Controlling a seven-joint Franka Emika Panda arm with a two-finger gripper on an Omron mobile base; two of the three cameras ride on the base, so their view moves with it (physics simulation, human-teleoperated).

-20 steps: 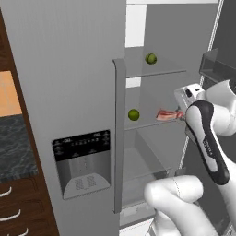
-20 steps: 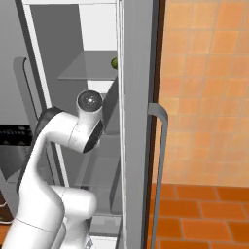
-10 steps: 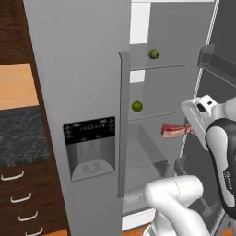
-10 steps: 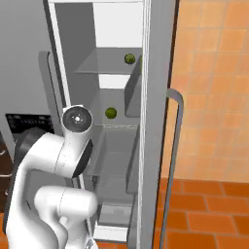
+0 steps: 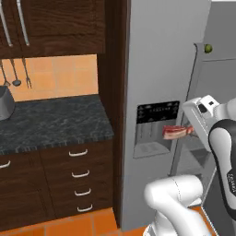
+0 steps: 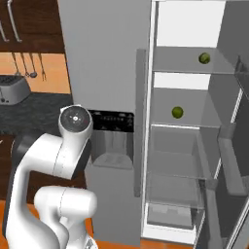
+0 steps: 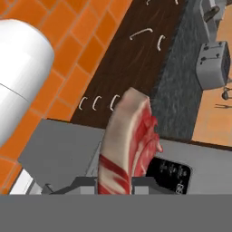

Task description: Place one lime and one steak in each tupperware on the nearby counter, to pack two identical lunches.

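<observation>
Steak (image 5: pixel 176 132) was clamped in the gripper (image 5: pixel 188 132), fingers closed on it, held in the air in front of the fridge's grey left door (image 5: pixel 159 69), level with the dispenser panel (image 5: pixel 157 113). In the hand view the steak (image 7: pixel 128 142) stuck out from between the fingertips, red meat with a pale fat edge. Two limes sat inside the open fridge: one lime (image 6: pixel 204 58) on the upper shelf, the other lime (image 6: pixel 177 112) on the shelf below. The counter (image 5: pixel 50 122), dark speckled stone over brown drawers (image 5: pixel 76 177), lay left of the fridge. A toaster (image 6: pixel 13 89) stood on it at the far left. Utensils (image 5: pixel 17 73) hung on the orange tile wall above.
</observation>
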